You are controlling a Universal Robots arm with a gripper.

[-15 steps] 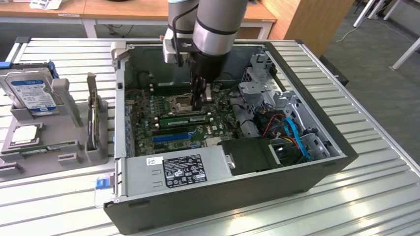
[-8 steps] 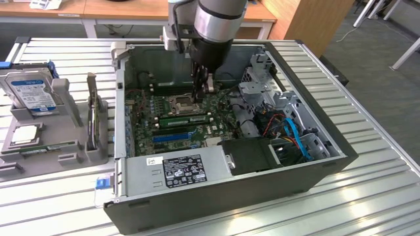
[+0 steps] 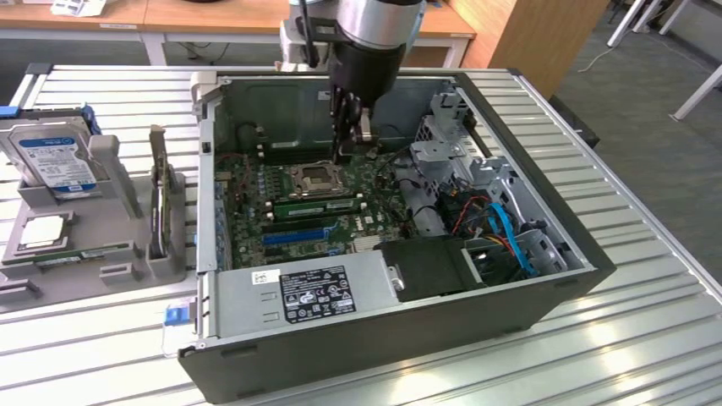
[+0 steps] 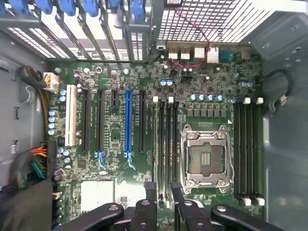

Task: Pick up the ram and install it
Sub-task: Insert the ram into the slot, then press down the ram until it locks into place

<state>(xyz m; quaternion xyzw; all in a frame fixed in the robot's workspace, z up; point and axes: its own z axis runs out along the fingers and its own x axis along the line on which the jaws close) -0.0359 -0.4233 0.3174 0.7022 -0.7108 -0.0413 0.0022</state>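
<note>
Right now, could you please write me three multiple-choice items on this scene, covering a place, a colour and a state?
1. Relative to the case, the claw is:
A. outside it
B. inside, over the motherboard
C. on its rim

2. The slot that stands out among the black card slots is:
A. blue
B. red
C. yellow

3. The CPU socket is:
A. under a fan
B. under a cooler
C. empty

Answers:
1 B: the arm reaches down between the case walls, above the green board.
2 A: the wrist view shows one long blue slot between black ones.
3 C: its bare contacts show inside the metal frame.
</note>
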